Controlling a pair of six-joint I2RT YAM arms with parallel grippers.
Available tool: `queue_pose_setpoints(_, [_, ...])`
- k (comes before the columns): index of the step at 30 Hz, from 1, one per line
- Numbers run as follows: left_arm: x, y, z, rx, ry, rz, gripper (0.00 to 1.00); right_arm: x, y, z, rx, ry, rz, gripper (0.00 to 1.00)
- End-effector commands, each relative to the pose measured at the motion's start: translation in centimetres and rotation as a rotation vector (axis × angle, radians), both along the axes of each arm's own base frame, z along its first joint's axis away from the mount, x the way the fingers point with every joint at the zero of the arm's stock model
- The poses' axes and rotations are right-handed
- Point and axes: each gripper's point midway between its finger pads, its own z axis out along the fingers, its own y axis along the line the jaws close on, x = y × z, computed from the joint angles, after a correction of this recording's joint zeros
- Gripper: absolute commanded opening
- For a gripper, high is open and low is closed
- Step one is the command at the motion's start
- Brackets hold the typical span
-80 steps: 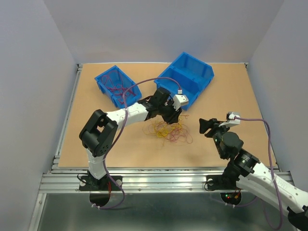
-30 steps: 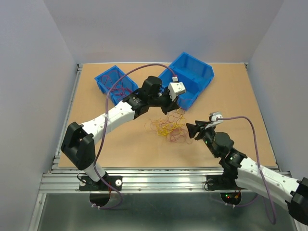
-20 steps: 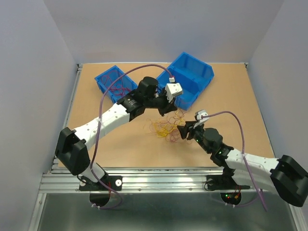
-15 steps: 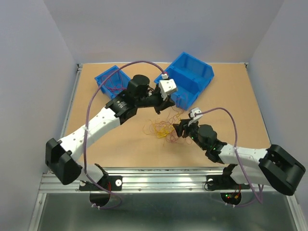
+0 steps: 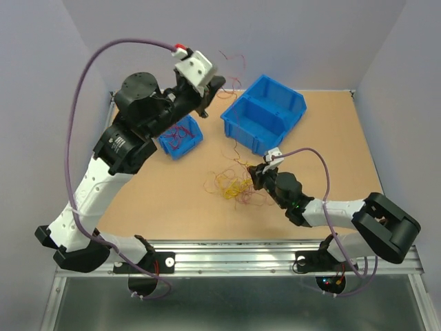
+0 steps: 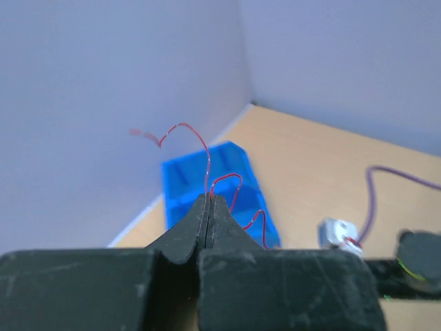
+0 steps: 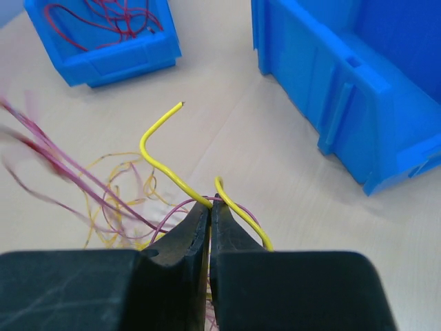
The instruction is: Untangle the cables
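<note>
desk (image 5: pixel 337 148): matt brown board, like wood
big bin (image 5: pixel 277 103): smooth blue plastic, slightly shiny
cables (image 5: pixel 231 185): smooth, shiny coat
rail (image 5: pixel 227 256): grey metal, dull

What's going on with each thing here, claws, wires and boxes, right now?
Left gripper: shut on a red wire, held high.
Right gripper: shut on a yellow wire, low at the tangle.
Tangle: loose heap on the table.
Small blue bin: holds red wires.
Large blue bin: upright, no wires visible inside.
</note>
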Motion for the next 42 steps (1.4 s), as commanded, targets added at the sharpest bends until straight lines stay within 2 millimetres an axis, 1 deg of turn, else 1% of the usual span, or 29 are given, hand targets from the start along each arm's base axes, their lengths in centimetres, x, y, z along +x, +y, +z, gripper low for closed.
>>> queue_pose_setpoints(1, [1.7,5.5,7.5,-0.118,-0.144,0.282,0.00,-0.1,0.7,4.5,0.091,-0.072,0.023,0.01])
queue_pose_setpoints(2, [1.3,6.3,9.4,-0.148,-0.182,0.297,0.00,-0.5,0.9,4.1,0.076,-0.060,0.046,0.01])
queue_pose_setpoints(3, [1.4,6.4,10.1,-0.161,-0.193,0.308,0.00,-0.8,0.8,4.3,0.078,-0.065,0.059,0.01])
queue_pose_setpoints(4, [1.1,7.1,11.6,-0.194,-0.216,0.326,0.00,-1.3,0.7,4.5,0.077,-0.070,0.078,0.01])
queue_pose_setpoints(5, [1.2,7.2,11.6,-0.198,-0.217,0.333,0.00,-1.6,0.8,4.6,0.080,-0.073,0.093,0.01])
queue_pose_setpoints(7, [1.1,8.5,13.8,-0.250,-0.257,0.383,0.00,-2.1,0.9,5.0,0.077,-0.082,0.117,0.01])
queue_pose_setpoints(8, [1.0,9.2,14.6,-0.268,-0.281,0.410,0.00,-2.4,0.9,4.3,0.053,-0.056,0.132,0.01])
queue_pose_setpoints(9, [1.1,9.6,15.1,-0.277,-0.299,0.430,0.00,-2.4,0.9,4.2,0.045,-0.047,0.134,0.00])
queue_pose_setpoints(10, [1.0,10.7,16.2,-0.322,-0.325,0.475,0.00,-2.6,0.7,3.7,0.026,-0.025,0.134,0.01])
queue_pose_setpoints(14, [2.1,11.6,16.0,-0.324,-0.354,0.563,0.00,-2.7,0.3,3.8,0.017,-0.014,0.121,0.02])
queue_pose_setpoints(15, [2.7,11.3,15.3,-0.307,-0.348,0.578,0.00,-2.9,0.2,3.9,0.021,-0.019,0.126,0.06])
queue_pose_setpoints(21, [7.2,11.6,12.0,-0.229,-0.332,0.658,0.00,-3.4,-0.3,4.1,0.027,-0.029,0.125,0.07])
queue_pose_setpoints(22, [9.0,12.8,11.5,-0.232,-0.322,0.665,0.00,-3.4,-0.5,4.1,0.028,-0.033,0.123,0.07])
queue_pose_setpoints(24, [11.0,14.0,10.5,-0.231,-0.298,0.655,0.00,-3.4,-0.7,4.2,0.028,-0.036,0.111,0.07])
queue_pose_setpoints(25, [12.0,13.7,9.7,-0.210,-0.294,0.612,0.00,-3.4,-0.8,4.2,0.028,-0.036,0.110,0.07])
queue_pose_setpoints(26, [13.1,15.5,9.4,-0.210,-0.303,0.645,0.00,-3.4,-0.8,4.2,0.029,-0.038,0.107,0.07])
queue_pose_setpoints(27, [14.2,15.6,7.2,-0.187,-0.275,0.643,0.00,-3.4,-0.9,4.0,0.026,-0.036,0.105,0.07])
queue_pose_setpoints(28, [14.6,15.3,6.3,-0.171,-0.278,0.608,0.00,-3.4,-0.9,4.2,0.029,-0.039,0.104,0.07])
queue_pose_setpoints(29, [15.0,16.4,6.1,-0.181,-0.309,0.617,0.00,-3.4,-0.9,4.2,0.033,-0.037,0.105,0.07])
queue_pose_setpoints(30, [16.2,16.3,2.7,-0.150,-0.263,0.605,0.00,-3.4,-0.9,4.2,0.035,-0.036,0.106,0.07])
queue_pose_setpoints(31, [16.1,16.0,1.8,-0.138,-0.267,0.557,0.00,-3.5,-0.9,4.1,0.034,-0.035,0.106,0.07])
queue_pose_setpoints(32, [17.1,17.0,-0.9,-0.126,-0.242,0.569,0.00,-3.4,-0.9,4.2,0.037,-0.034,0.104,0.07])
queue_pose_setpoints(33, [17.4,17.4,-2.2,-0.131,-0.223,0.558,0.00,-3.4,-0.8,4.3,0.039,-0.033,0.106,0.07])
queue_pose_setpoints(34, [17.6,16.9,-3.7,-0.114,-0.208,0.513,0.00,-3.3,-0.8,4.2,0.039,-0.033,0.103,0.07])
queue_pose_setpoints(35, [18.2,17.3,-6.2,-0.103,-0.180,0.514,0.00,-3.3,-0.8,4.1,0.037,-0.029,0.104,0.07])
queue_pose_setpoints(38, [20.0,18.6,-10.6,-0.087,-0.126,0.507,0.00,-3.2,-0.7,4.2,0.039,-0.030,0.102,0.07])
queue_pose_setpoints(39, [21.0,19.6,-13.5,-0.069,-0.074,0.520,0.00,-3.2,-0.7,4.2,0.040,-0.029,0.102,0.07])
queue_pose_setpoints(41, [21.6,20.1,-15.8,-0.070,-0.027,0.496,0.00,-3.2,-0.7,4.3,0.042,-0.028,0.102,0.07])
queue_pose_setpoints(42, [22.1,20.4,-17.7,-0.065,0.014,0.489,0.00,-3.3,-0.6,4.3,0.044,-0.028,0.103,0.07])
